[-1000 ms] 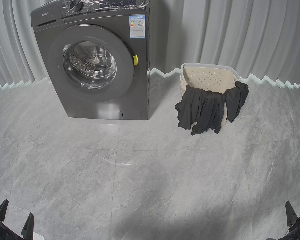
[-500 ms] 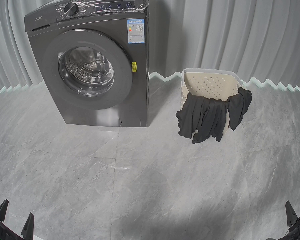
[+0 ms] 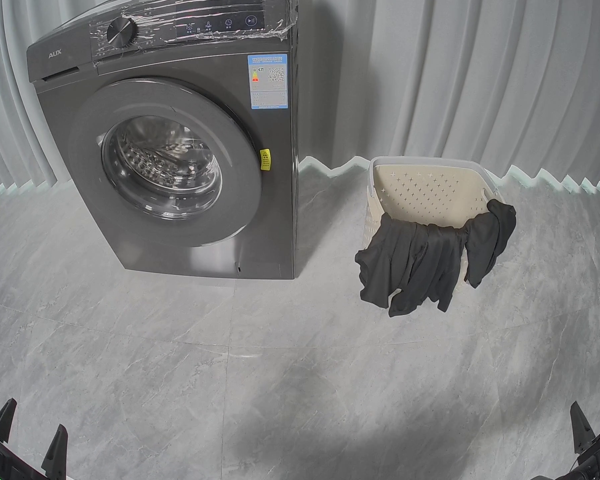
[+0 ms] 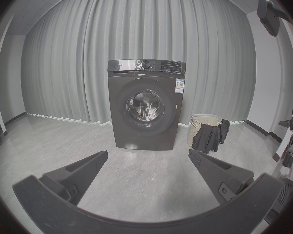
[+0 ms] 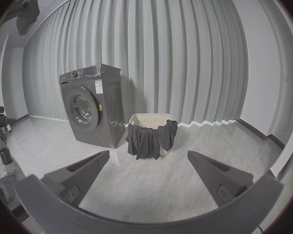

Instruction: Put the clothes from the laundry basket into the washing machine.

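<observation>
At the far left the left gripper is held well above the floor, its jaws apart and holding nothing. Ahead of it stands the washing machine, and its round door is shut. To the right of the machine, just beside it and in front of the curtain, is the laundry basket. The dark clothes hang over its front rim and reach almost down to the floor. At the far right is the right gripper, also with its jaws apart and empty.

Both grippers are well apart from the basket, so I judge the step in hand is the approach. To do it well the robot should stop where one arm reaches the door handle side and the other reaches the rim, and it should open the door first. It should then pinch the cloth at the rim, where it is bunched, not at the loose hem.
</observation>
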Available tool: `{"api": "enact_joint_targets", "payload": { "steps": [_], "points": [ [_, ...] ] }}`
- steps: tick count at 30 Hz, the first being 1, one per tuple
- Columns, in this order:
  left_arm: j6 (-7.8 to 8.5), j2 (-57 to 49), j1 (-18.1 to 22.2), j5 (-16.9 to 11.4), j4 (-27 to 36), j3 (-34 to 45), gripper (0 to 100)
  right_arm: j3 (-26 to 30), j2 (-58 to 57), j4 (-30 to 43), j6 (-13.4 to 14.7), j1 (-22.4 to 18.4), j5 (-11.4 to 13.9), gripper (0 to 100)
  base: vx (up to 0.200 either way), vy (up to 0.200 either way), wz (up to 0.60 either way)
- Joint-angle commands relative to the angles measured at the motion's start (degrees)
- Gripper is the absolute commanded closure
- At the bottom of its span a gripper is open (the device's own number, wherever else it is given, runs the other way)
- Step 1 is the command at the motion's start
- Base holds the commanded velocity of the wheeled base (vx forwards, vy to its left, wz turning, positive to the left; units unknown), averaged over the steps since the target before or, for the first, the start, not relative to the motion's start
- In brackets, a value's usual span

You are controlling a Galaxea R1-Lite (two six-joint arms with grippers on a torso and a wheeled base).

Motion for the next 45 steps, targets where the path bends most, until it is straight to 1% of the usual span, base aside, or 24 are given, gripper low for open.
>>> {"api": "enact_joint_targets", "payload": {
  "steps": [1,6,9,18,45],
  "points": [
    [-0.02,-1.01,0.0,-0.02,0.03,0.92,0,1.01,-0.93,0.02,-0.03,-0.01,0.01,0,0.2,0.0,0.0],
    [-0.02,-1.01,0.0,-0.02,0.03,0.92,0,1.01,-0.93,0.02,-0.03,-0.01,0.01,0,0.2,0.0,0.0],
    [0.59,-1.01,0.0,-0.02,0.03,0.92,0,1.01,-0.93,0.02,-0.03,-0.01,0.01,0,0.0,0.0,0.0],
    [0.33,-1.01,0.0,-0.02,0.03,0.92,0,1.01,-0.93,0.02,-0.03,-0.01,0.01,0,0.0,0.0,0.0],
    [-0.02,-1.01,0.0,-0.02,0.03,0.92,0,1.01,-0.93,0.02,-0.12,-0.01,0.01,0,0.0,-0.2,0.0]
  ]
}}
